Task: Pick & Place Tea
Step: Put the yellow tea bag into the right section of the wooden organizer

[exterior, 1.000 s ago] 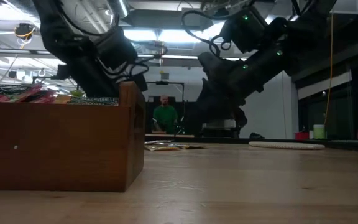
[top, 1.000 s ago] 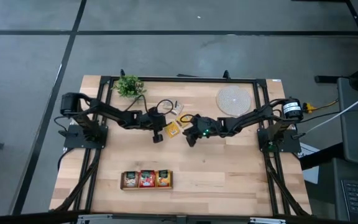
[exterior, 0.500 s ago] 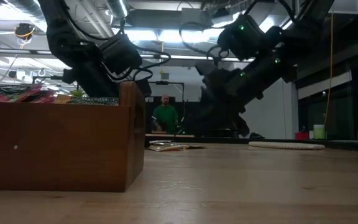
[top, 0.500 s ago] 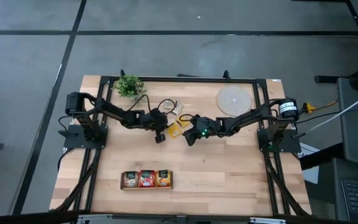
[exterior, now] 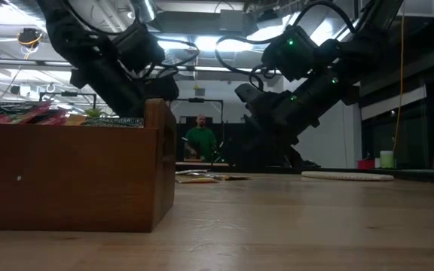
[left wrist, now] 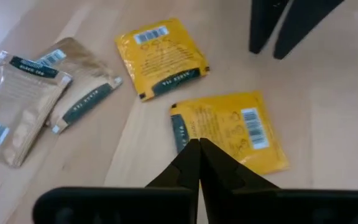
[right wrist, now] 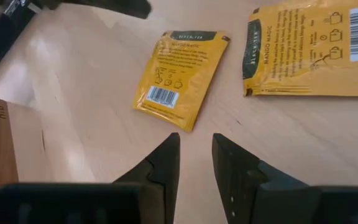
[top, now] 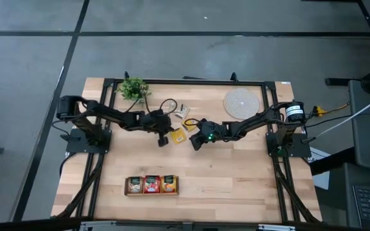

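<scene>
Seen from above, a wooden table [top: 236,173] holds a tray [top: 151,185] near its front edge, with sachets in its three compartments. Well behind the tray, near the table's middle, loose tea sachets [top: 179,133] lie flat: yellow ones and paler ones. The left gripper [top: 162,141] hangs just beside them, fingers pressed together, holding nothing. The right gripper [top: 196,143] is on their other side, fingers narrowly apart and empty. Behind the sachets are a small plant [top: 133,88] and a round mat [top: 241,102].
</scene>
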